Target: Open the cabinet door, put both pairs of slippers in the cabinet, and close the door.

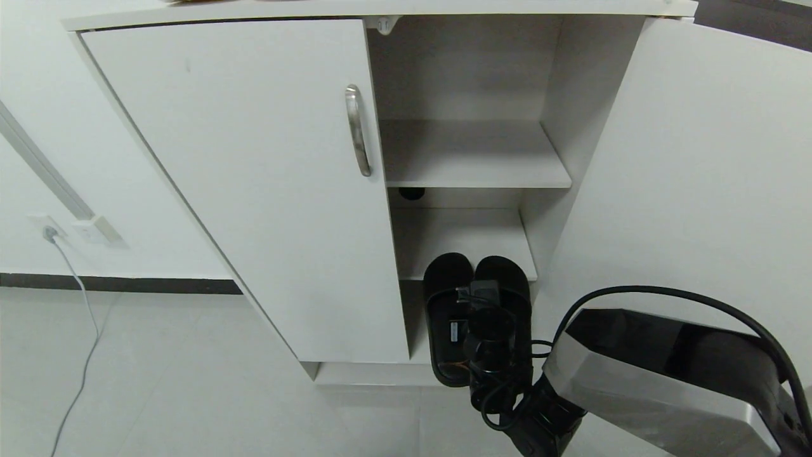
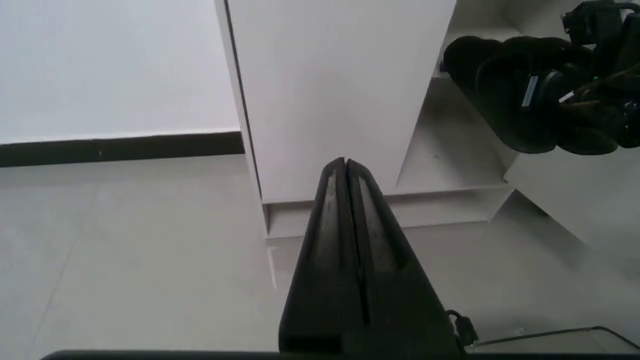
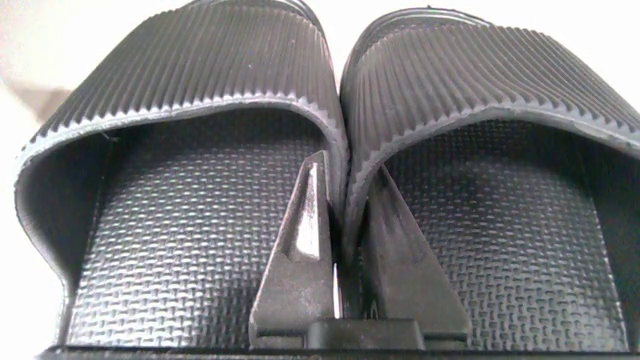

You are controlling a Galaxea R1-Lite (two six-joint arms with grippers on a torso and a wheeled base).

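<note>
Right now the right arm reaches forward and low, its tool (image 1: 485, 298) clamped on the touching inner edges of the black slippers (image 1: 447, 279). The pair hangs side by side at the mouth of the cabinet's (image 1: 476, 152) open right half, toes pointing in. Left tool (image 2: 345, 175) has its fingers pressed together, holding nothing, and sits low over the floor (image 2: 120, 260), facing the closed left door (image 1: 241, 158).

slippers (image 1: 446, 304) partly behind arm (image 1: 634, 381), dark spot (image 1: 412, 193) under shelf (image 1: 472, 155), perhaps a hole

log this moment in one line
right hand shut on black slippers | slippers at cabinet lower opening | right door open | left hand shut, over floor
</note>
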